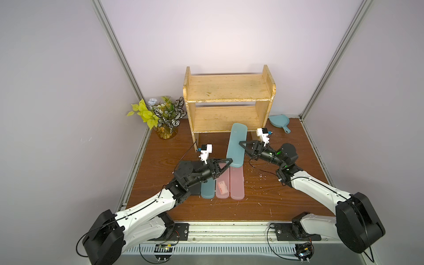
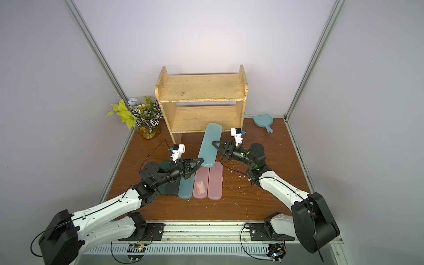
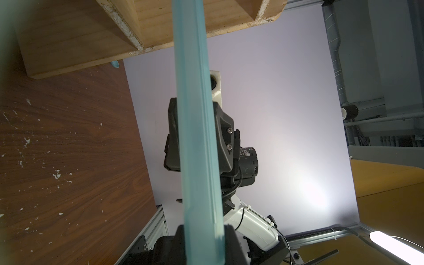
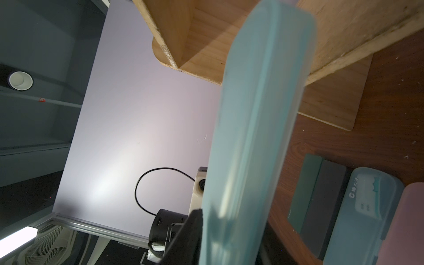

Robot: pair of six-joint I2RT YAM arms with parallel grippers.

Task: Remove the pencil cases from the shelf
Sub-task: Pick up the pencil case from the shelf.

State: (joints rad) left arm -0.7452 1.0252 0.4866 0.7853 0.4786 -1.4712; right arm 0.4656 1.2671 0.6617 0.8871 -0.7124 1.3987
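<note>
**Held teal case (image 1: 236, 144) clamped by your left gripper, pointing at the shelf (image 1: 227, 89)**

The case is up off the table (image 1: 206, 211), and its long axis runs front to back. Its far rounded end points at the front edge of the shelf's lower tier. Its near end points toward the robot's base, swung slightly left. In both top views its broad face is turned up. You cannot tell whether the far end touches the shelf.

Your left gripper (image 1: 229, 161) is clenched on the near end. Your right gripper (image 1: 242, 144) is closing around the right long edge near the middle. The left wrist view shows its fingers (image 3: 223, 137) on either side of the case.

Below the near end, the other cases lie flat on the table, side by side and parallel, also front to back. From the right they are a plain pink case (image 1: 237, 183), a labelled pink case (image 1: 222, 187), a second teal case (image 1: 207, 189), a black case (image 2: 172, 188) and a dark green case (image 2: 164, 164). The last two lie partly under the left arm.
</note>
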